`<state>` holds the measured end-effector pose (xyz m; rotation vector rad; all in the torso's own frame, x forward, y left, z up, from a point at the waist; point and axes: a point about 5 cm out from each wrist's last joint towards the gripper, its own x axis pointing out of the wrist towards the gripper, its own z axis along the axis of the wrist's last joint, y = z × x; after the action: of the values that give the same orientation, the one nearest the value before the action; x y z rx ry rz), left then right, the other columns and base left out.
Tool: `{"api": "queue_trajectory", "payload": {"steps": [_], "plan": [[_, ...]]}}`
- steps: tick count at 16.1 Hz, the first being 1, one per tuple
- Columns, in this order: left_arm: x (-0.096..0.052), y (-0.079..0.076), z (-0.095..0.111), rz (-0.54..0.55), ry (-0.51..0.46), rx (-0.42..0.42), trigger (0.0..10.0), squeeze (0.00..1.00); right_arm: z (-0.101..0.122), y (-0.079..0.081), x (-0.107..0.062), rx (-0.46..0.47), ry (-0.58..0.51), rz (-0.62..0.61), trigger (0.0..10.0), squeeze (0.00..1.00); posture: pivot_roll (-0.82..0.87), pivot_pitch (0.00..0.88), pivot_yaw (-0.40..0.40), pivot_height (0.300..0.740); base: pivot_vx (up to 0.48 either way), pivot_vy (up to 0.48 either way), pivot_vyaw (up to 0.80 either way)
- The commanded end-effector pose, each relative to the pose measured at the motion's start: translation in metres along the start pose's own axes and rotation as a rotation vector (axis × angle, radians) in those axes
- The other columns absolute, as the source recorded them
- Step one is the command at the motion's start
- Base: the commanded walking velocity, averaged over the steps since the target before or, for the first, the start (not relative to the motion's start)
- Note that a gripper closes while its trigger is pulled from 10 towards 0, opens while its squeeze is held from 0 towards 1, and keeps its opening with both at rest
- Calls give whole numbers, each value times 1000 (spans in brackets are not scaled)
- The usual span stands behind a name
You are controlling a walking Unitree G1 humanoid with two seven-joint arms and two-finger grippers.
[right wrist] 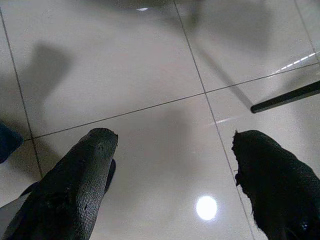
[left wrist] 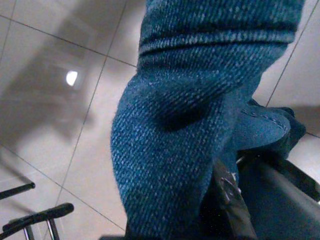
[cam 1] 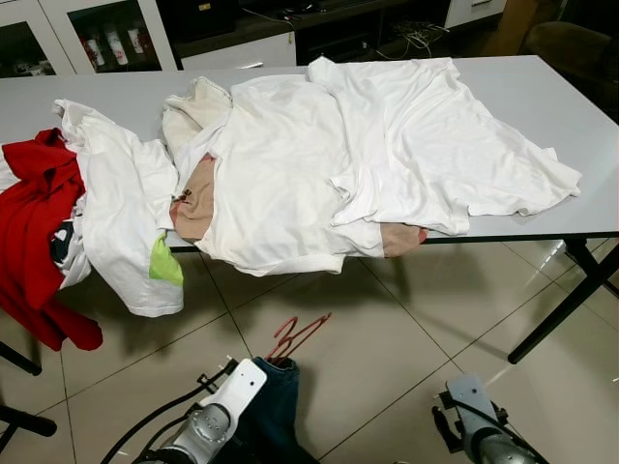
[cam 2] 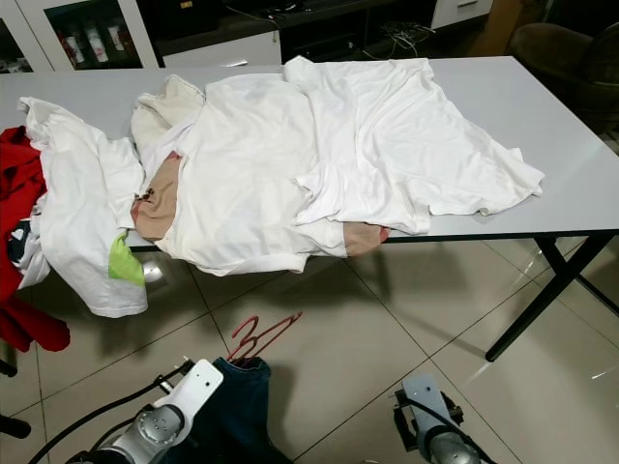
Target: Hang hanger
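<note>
A thin red hanger (cam 1: 296, 335) shows above a bundle of blue denim jeans (cam 1: 274, 394) low in front of me, over the tiled floor. My left arm (cam 1: 221, 411) holds that bundle. In the left wrist view the denim (left wrist: 190, 115) hangs in thick folds, and my left gripper (left wrist: 247, 175) is shut with denim pinched at its black fingers (left wrist: 227, 200). Where the hanger meets the gripper is hidden by cloth. My right gripper (right wrist: 174, 140) hangs open over bare floor tiles, nothing between its fingers (right wrist: 85, 175).
A long white table (cam 1: 542, 106) stands ahead, covered with white shirts (cam 1: 319, 155). A red garment (cam 1: 34, 222) and another white one (cam 1: 121, 222) droop over its left edge. Black table legs (cam 1: 561, 309) slant down at the right. Cabinets stand behind.
</note>
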<state>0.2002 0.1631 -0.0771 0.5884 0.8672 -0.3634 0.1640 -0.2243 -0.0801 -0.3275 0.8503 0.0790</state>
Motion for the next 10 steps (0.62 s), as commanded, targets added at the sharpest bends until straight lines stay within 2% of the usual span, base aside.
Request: {"api": "queue_trajectory", "payload": {"steps": [1,5,10], "plan": [[-1,4,-4,18,10,6,10000,0,-4,6,-1,-10,8,12,10000,0,-68,0,74,740,0,0,0],[-1,4,-5,19,12,6,10000,0,-9,5,-3,-12,27,12,10000,0,-68,0,75,740,0,0,0],[0,3,0,15,-2,9,10000,0,-4,3,-1,-22,16,9,10000,0,-67,0,71,740,0,0,0]]}}
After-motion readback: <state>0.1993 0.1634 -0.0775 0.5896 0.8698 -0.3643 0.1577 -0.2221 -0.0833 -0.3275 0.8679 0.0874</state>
